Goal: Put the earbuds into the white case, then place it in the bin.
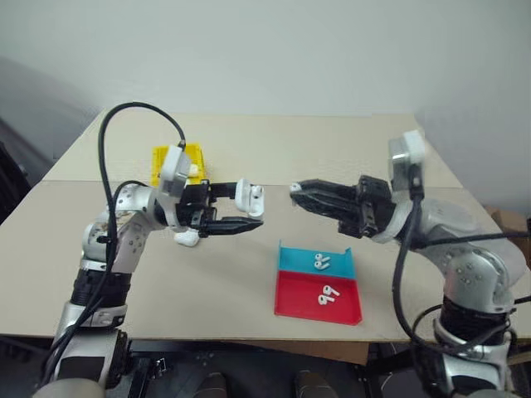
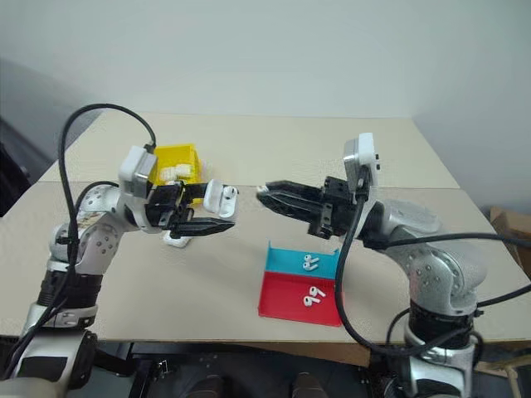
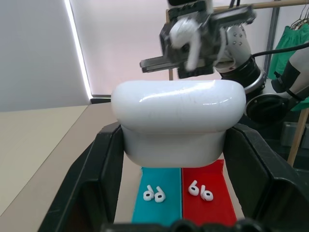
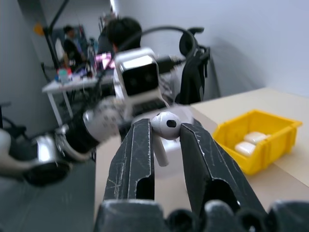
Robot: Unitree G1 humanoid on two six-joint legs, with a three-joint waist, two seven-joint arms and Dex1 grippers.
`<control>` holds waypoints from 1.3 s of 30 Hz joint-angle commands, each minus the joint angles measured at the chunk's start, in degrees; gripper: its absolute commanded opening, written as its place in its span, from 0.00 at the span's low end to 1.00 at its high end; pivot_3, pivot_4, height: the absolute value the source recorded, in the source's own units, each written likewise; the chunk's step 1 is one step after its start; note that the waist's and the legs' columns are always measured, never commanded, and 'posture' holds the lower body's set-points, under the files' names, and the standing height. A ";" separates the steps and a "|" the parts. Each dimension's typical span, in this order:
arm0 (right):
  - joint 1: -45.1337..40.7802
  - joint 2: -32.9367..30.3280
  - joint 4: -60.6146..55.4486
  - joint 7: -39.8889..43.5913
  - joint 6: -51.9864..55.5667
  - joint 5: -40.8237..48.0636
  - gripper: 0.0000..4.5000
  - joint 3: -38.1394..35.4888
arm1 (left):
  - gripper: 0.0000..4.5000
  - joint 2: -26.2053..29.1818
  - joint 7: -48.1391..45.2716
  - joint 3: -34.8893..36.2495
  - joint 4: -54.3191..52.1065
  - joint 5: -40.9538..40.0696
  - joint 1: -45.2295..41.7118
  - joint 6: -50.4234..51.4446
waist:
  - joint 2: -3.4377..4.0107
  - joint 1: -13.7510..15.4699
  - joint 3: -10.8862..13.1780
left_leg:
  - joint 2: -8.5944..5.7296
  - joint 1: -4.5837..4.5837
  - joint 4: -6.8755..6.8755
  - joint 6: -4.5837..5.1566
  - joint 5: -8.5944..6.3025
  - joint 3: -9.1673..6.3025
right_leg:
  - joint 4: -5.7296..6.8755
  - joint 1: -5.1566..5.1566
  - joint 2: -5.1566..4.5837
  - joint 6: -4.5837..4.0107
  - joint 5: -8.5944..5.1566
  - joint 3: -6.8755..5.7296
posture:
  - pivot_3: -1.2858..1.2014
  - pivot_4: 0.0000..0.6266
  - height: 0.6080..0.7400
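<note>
My left gripper (image 1: 249,207) is shut on a white case (image 3: 176,118), held above the table and pointing toward the right arm. Opposite it, a short gap away, my right gripper (image 1: 296,192) is shut on one earbud (image 4: 165,124), whose stem hangs between the fingers. Two earbuds (image 1: 321,262) lie on the blue half of a flat tray and two more earbuds (image 1: 328,293) on its red half. The yellow bin (image 1: 177,157) stands behind my left wrist, with white cases (image 4: 248,143) inside.
The blue-and-red tray (image 1: 290,303) lies near the table's front edge, below and between the grippers. Another white case (image 1: 187,239) rests on the table under my left gripper. In the right wrist view, people and desks show beyond the table.
</note>
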 commanded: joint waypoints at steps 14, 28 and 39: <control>0.24 -1.31 -3.32 -12.64 -3.31 1.12 0.14 9.25 | 0.62 -2.00 -1.85 0.20 1.99 0.88 -4.04 -1.28 | 0.00 -0.06 0.00 | 0.00 -0.18 -0.01 0.01 0.00 -0.04 | -0.12 -0.11 0.00 0.01 -0.01 -0.04 | 0.52 0.24 1.00; 2.34 -5.85 -4.04 -9.33 -7.03 -2.13 0.36 13.43 | 0.62 -2.20 -1.47 0.88 1.13 0.70 -3.65 -1.28 | 0.00 -0.03 0.00 | 0.01 -0.20 -0.01 0.01 0.00 -0.05 | -0.16 -0.10 0.00 0.01 -0.01 -0.06 | 0.52 0.24 1.00; 3.06 -12.99 -6.50 -4.78 -7.63 2.94 0.65 9.16 | 0.62 -2.83 -1.05 0.47 2.83 2.14 -3.31 -2.11 | 0.00 0.03 0.00 | 0.00 -0.21 -0.01 0.01 -0.01 -0.06 | -0.21 -0.08 -0.01 0.01 -0.01 -0.07 | 0.52 0.24 1.00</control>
